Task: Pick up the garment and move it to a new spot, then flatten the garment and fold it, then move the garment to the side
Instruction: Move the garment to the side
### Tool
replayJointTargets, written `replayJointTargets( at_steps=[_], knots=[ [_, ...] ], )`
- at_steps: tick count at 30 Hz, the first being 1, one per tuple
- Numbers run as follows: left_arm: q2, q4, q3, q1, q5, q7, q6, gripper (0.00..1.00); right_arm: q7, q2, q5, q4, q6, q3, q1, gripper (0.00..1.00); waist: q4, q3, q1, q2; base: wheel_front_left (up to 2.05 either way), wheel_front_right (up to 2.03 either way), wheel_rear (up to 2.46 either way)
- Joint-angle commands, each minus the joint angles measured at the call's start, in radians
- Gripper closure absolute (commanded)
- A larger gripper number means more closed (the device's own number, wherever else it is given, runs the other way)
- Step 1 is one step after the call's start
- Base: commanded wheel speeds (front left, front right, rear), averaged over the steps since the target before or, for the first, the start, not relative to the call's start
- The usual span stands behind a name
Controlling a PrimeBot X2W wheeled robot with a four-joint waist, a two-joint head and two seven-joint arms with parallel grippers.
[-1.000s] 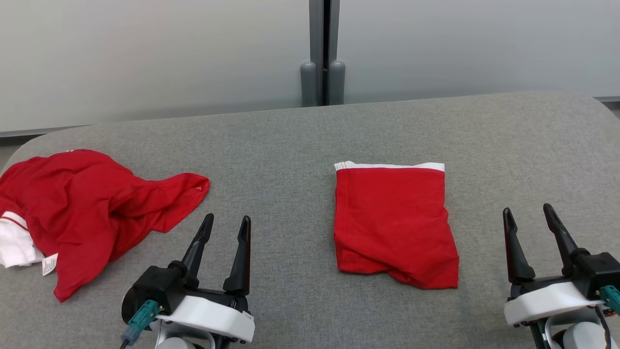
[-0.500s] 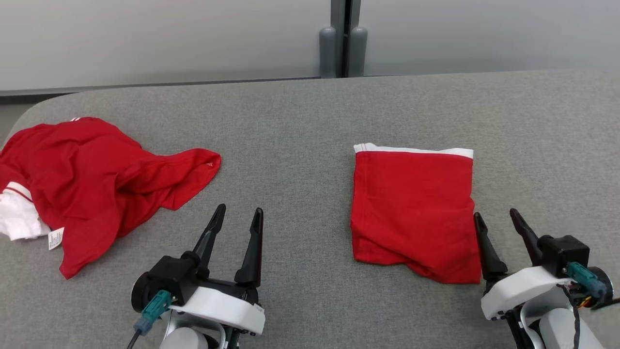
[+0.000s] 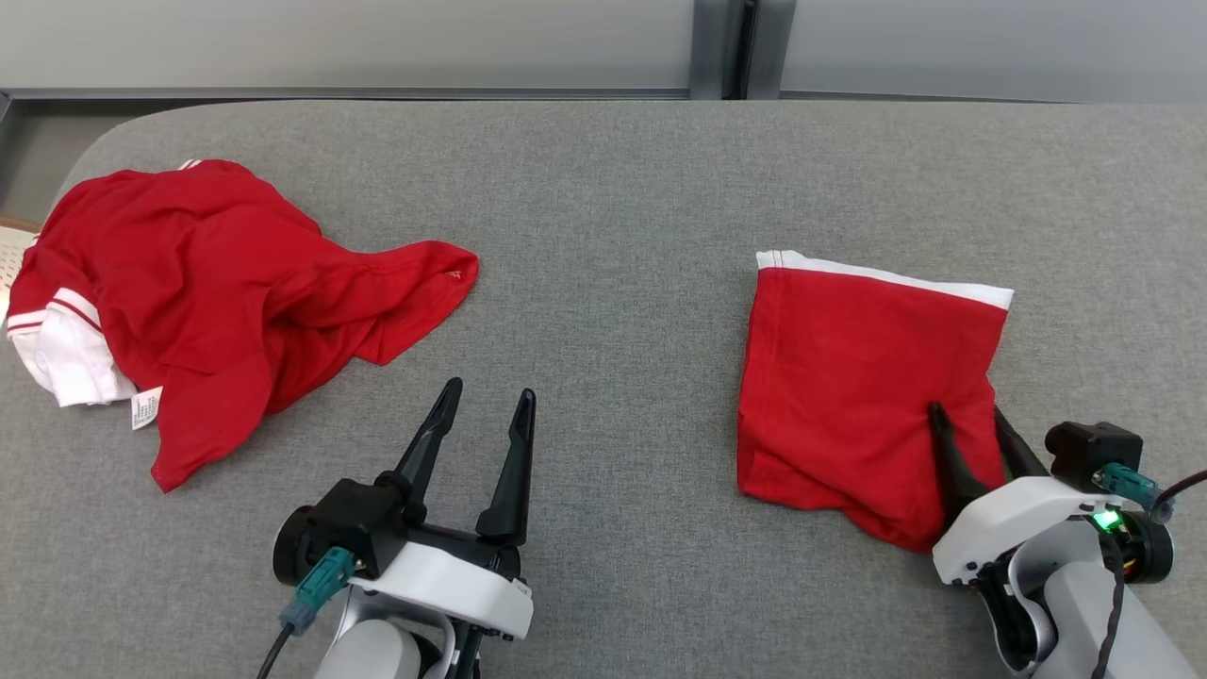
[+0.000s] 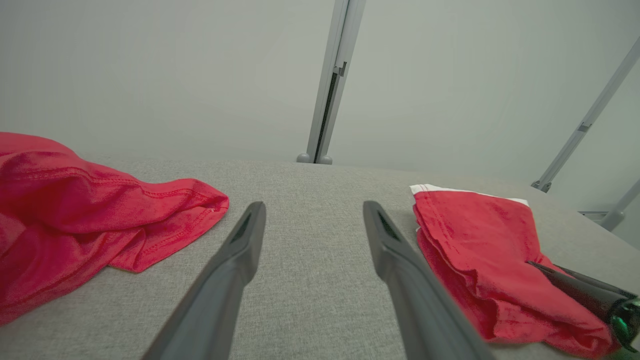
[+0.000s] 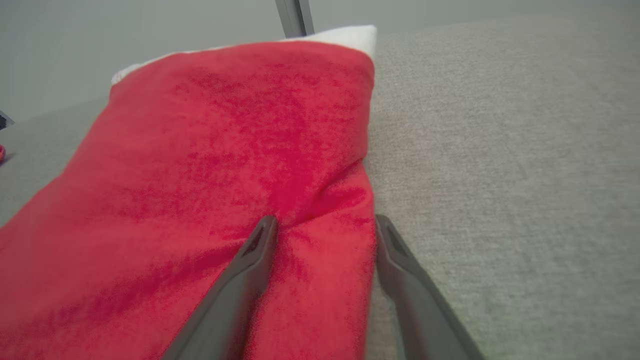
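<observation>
We're looking at the folded red garment (image 3: 849,377), lying flat on the grey desk (image 3: 613,189) with its white band (image 3: 877,273) along the far edge. Its left edge runs straight; the near edge is rumpled and dips at the near right corner.

The right end effector (image 3: 966,410) is at that corner, spread wide and straddling the garment's right edge. In the right wrist view (image 5: 325,219), one finger (image 5: 250,260) lies on the red cloth, where a small crease gathers at its tip. The other finger (image 5: 405,270) sits just outside the edge, over bare grey. The cloth lies between the fingers, and we see no pinch on it.

The left end effector (image 3: 492,389), well to the left of the folded garment, is also spread wide, with nothing between its fingers (image 4: 314,205).

There's plenty of room. A broad bare lane runs left of the folded garment as far as a crumpled red garment (image 3: 217,292), whose white cuff (image 3: 66,358) and label (image 3: 146,407) show on its far-left side. Right of the folded garment there's open grey to the picture's edge. Beyond the white band there's more bare surface up to the desk's rear edge.
</observation>
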Motion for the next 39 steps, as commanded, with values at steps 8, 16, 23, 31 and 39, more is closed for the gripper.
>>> replayJointTargets(
  at_steps=[8, 16, 23, 31, 39],
  knots=[
    [0.003, 0.005, 0.016, 0.008, 0.013, 0.0, -0.008, 0.0, -0.09, -0.065, -0.111, 0.071, 0.0, 0.077, -0.05, 1.0, -0.045, -0.042, 0.0, 0.0, 0.0, 0.0, 0.0],
    [0.003, -0.015, -0.01, -0.02, 0.026, 0.0, -0.021, 0.0, -0.12, -0.165, -0.244, 0.022, 0.0, 0.168, -0.096, 1.0, -0.158, -0.032, 0.0, 0.0, 0.0, 0.0, 0.0],
    [0.003, -0.039, -0.043, -0.111, 0.073, 0.0, -0.031, 0.0, -0.124, -0.347, -0.253, -0.025, 0.0, 0.316, -0.202, 1.0, -0.262, 0.096, 0.0, 0.0, 0.0, 0.0, 0.0],
    [0.004, -0.042, -0.077, -0.249, 0.129, 0.0, -0.046, 0.0, -0.128, -0.55, -0.222, 0.023, 0.0, 0.404, -0.391, 1.0, -0.299, 0.271, 0.0, 0.0, 0.0, 0.0, 0.0],
    [0.004, -0.042, -0.087, -0.296, 0.14, 0.0, -0.047, 0.0, -0.128, -0.654, -0.226, 0.15, 0.0, 0.366, -0.445, 1.0, -0.278, 0.314, 0.0, 0.0, 0.0, 0.0, 0.0]
  ],
)
